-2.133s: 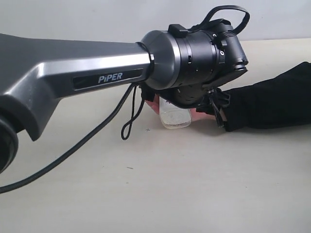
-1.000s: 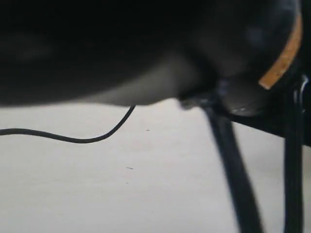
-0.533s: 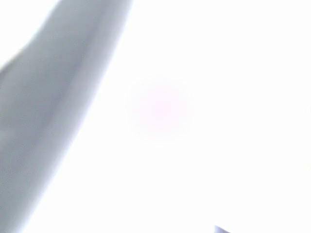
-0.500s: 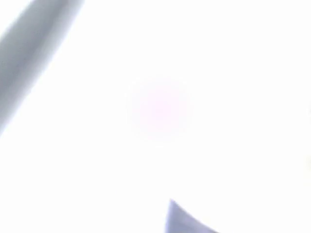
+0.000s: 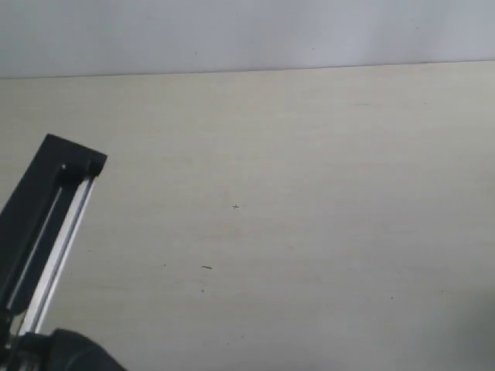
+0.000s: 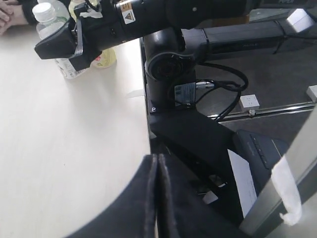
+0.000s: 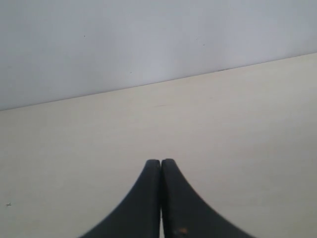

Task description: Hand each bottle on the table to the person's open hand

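Observation:
In the left wrist view, a clear white-capped bottle (image 6: pixel 48 15) with a white label and a yellowish bottle (image 6: pixel 105 57) stand at the table's (image 6: pixel 59 148) far corner. They are partly hidden behind the right arm's black end (image 6: pixel 57 44). A person's hand (image 6: pixel 7 13) with a black sleeve rests beside them, fingers curled and the palm not showing. My left gripper (image 6: pixel 157 157) is shut and empty over the table's edge. My right gripper (image 7: pixel 161 162) is shut and empty above the bare tabletop (image 7: pixel 237 109). The exterior view shows no bottle or hand.
A black bar with a silver rail (image 5: pixel 50 232), part of an arm, slants up at the exterior view's lower left over the table (image 5: pixel 309 193). Beyond the table edge, the left wrist view shows the right arm's base (image 6: pixel 168 67), cables and a metal frame.
Earlier an arm held a clear bottle at the person's hand in the exterior view. The view was then blocked and washed out. Now the bottle and hand are gone from it.

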You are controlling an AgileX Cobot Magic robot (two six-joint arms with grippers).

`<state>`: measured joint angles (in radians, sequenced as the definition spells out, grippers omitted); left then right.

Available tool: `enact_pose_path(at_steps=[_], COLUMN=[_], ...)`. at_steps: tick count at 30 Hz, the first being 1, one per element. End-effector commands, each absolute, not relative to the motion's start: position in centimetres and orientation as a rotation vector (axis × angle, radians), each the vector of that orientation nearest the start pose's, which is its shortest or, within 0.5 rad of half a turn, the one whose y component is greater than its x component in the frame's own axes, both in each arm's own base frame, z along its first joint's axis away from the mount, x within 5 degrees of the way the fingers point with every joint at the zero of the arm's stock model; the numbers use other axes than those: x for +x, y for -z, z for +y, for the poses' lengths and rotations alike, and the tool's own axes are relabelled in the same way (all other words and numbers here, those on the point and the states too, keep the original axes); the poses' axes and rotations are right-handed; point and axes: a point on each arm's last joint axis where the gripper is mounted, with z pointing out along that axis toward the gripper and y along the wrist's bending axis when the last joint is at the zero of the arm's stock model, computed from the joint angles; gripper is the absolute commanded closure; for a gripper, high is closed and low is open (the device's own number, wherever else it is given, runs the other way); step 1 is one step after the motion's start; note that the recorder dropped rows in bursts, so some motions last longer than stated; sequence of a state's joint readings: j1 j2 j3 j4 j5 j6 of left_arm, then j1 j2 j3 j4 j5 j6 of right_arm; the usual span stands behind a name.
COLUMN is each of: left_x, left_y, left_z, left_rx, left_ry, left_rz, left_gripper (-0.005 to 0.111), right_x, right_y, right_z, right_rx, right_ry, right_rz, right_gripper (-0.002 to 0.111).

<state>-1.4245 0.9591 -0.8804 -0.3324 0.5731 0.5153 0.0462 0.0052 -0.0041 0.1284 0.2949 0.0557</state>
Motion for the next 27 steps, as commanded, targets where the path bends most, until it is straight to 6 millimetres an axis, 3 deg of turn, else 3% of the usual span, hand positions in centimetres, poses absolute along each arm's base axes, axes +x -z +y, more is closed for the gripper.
enact_pose_path(at_steps=[1, 5, 9, 12, 14, 17, 21, 27], left_x=[1.1, 1.7, 5.3, 8.9, 11.3, 13.1, 12.0, 8.0], left_y=[-35.2, -35.2, -35.5, -36.0, -36.5, -36.7, -36.2, -34.7], left_z=[-19.5, -19.4, -18.9, -17.2, -14.9, -10.8, -6.4, -3.4], left_rx=[1.743, 1.728, 1.489, 1.113, 0.795, 0.409, 0.174, 0.092], left_ry=[0.872, 0.844, 0.839, 0.921, 0.969, 0.957, 0.78, 0.507], left_rz=[1.431, 1.442, 1.622, 1.806, 1.881, 1.892, 1.82, 1.682], left_gripper=[0.107, 0.107, 0.107, 0.107, 0.107, 0.107, 0.107, 0.107], right_x=[5.4, 5.4, 5.4, 5.4, 5.4, 5.4, 5.4, 5.4], right_y=[-18.7, -18.7, -18.7, -18.7, -18.7, -18.7, -18.7, -18.7], right_z=[0.6, 0.6, 0.6, 0.6, 0.6, 0.6, 0.6, 0.6], right_rx=[0.087, 0.087, 0.087, 0.087, 0.087, 0.087, 0.087, 0.087], right_ry=[-0.189, -0.189, -0.189, -0.189, -0.189, -0.189, -0.189, -0.189], right_rz=[1.77, 1.77, 1.77, 1.77, 1.77, 1.77, 1.77, 1.77], right_gripper=[0.108, 0.108, 0.108, 0.108, 0.108, 0.108, 0.108, 0.108])
